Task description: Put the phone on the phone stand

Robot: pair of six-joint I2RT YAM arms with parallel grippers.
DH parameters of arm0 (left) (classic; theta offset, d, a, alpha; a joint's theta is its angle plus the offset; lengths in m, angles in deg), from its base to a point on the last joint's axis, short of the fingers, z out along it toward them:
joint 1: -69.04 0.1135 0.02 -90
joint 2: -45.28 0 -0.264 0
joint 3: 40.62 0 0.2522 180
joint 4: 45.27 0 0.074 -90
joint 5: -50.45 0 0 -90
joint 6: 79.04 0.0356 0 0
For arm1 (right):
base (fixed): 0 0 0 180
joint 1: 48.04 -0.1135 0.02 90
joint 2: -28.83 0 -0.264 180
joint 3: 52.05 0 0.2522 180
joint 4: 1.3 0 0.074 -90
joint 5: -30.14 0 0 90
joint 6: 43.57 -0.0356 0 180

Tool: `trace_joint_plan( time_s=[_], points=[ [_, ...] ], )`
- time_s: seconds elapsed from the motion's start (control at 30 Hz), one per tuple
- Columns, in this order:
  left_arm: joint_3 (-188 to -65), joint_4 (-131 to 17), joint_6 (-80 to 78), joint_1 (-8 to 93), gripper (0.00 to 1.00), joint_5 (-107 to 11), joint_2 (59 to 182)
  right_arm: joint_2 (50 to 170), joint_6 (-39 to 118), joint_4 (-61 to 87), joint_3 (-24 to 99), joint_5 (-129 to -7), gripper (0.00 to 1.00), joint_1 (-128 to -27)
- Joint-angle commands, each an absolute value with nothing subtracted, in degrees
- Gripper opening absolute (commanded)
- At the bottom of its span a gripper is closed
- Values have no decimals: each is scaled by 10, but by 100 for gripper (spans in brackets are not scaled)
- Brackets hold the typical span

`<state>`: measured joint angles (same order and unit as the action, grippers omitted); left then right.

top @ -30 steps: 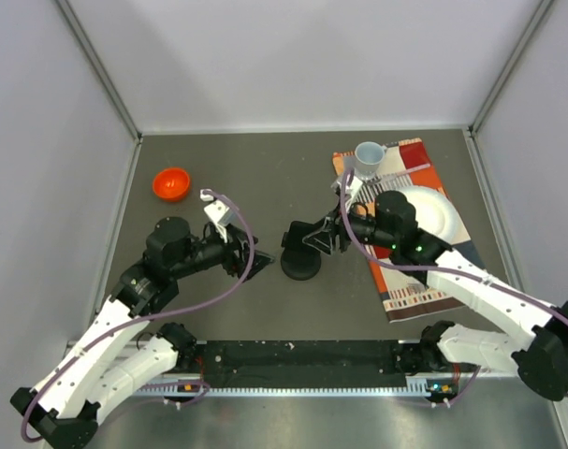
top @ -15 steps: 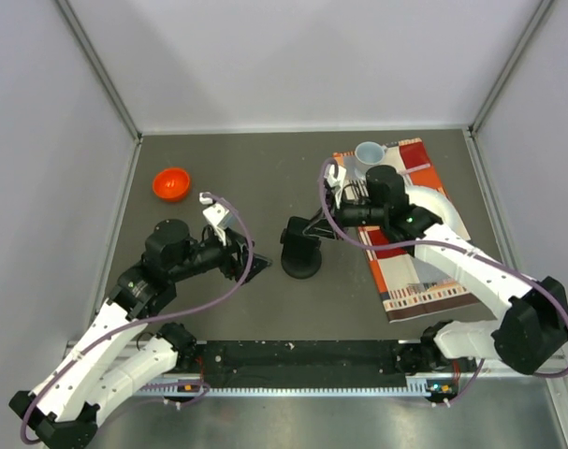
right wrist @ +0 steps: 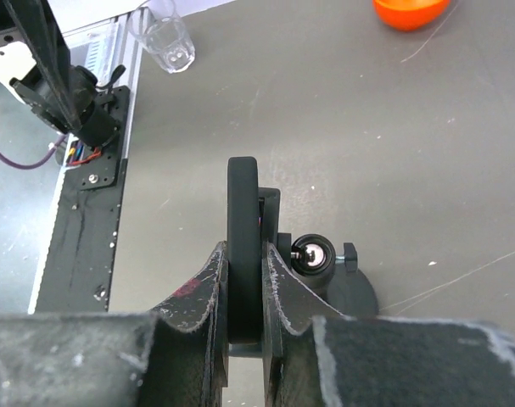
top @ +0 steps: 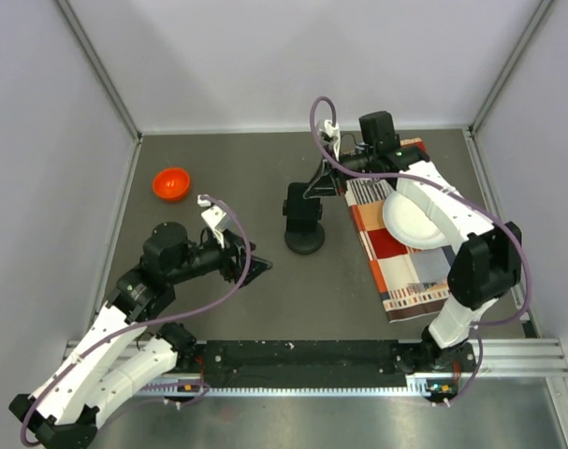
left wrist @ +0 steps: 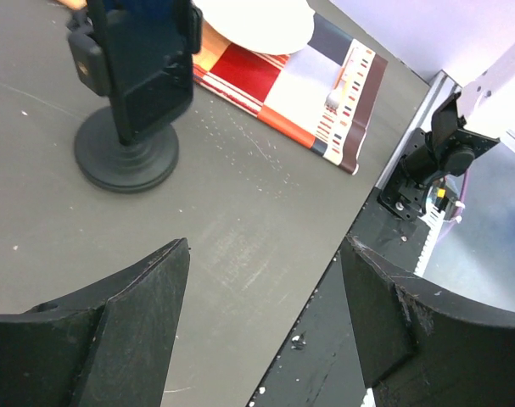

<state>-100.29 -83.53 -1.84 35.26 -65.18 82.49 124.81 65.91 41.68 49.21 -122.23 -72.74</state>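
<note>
The phone [right wrist: 243, 220] shows edge-on in the right wrist view, pinched between my right gripper's [right wrist: 244, 254] two fingers. It is upright against the cradle of the phone stand [right wrist: 316, 259], whose ball joint and round base lie just behind it. In the top view the right gripper [top: 313, 185] is above the stand [top: 304, 238] at mid-table. The left wrist view shows the phone's dark face [left wrist: 147, 59] between the stand's clamp arms, above the disc base [left wrist: 125, 157]. My left gripper [top: 253, 267] is open and empty, to the left of the stand and apart from it.
An orange bowl [top: 171, 182] sits at the far left. A striped cloth [top: 396, 262] with a white plate [top: 410, 224] lies right of the stand. A clear glass [right wrist: 168, 38] stands by the black rail [top: 302, 357] at the near edge.
My right arm has swung toward the far wall, its gripper now closed on the phone, and now covers the white mug. The stand has shifted a little farther back. The left gripper has barely moved.
</note>
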Motion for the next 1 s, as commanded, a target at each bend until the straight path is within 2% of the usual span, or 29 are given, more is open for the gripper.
trace_joint_plan(
  time_s=[0.0, 0.17, 0.37, 0.63, 0.67, 0.7, 0.73, 0.8, 0.83, 0.87, 0.93, 0.97],
  points=[
    [-975, -783, -76, 355, 77, -693, 814, 1259, 707, 416, 583, -1319, 0, -727],
    [-962, -779, -79, 355, 77, -697, 800, 1326, 718, 430, 655, -1354, 0, -725],
    [-962, -779, -99, 355, 76, -682, 790, 1369, 791, 497, 702, -1334, 0, -725],
    [-977, -811, -65, 355, 76, -674, 792, 1370, 852, 536, 688, -1290, 0, -725],
    [-978, -810, -64, 355, 76, -674, 795, 1365, 854, 534, 681, -1279, 4, -725],
    [-976, -803, -65, 355, 76, -672, 798, 1354, 852, 532, 674, -1269, 15, -724],
    [-974, -799, -71, 355, 76, -671, 800, 1350, 848, 532, 667, -1261, 38, -725],
    [-967, -786, -94, 355, 76, -677, 799, 1341, 827, 528, 663, -1251, 55, -725],
    [-961, -764, -101, 355, 76, -684, 797, 1333, 819, 524, 658, -1247, 93, -726],
    [-956, -754, -110, 355, 76, -691, 796, 1327, 812, 522, 652, -1232, 99, -728],
    [-950, -744, -111, 356, 76, -695, 798, 1285, 770, 474, 602, -1190, 99, -733],
    [-951, -745, -108, 355, 76, -694, 801, 1269, 753, 450, 581, -1123, 99, -740]
  ],
)
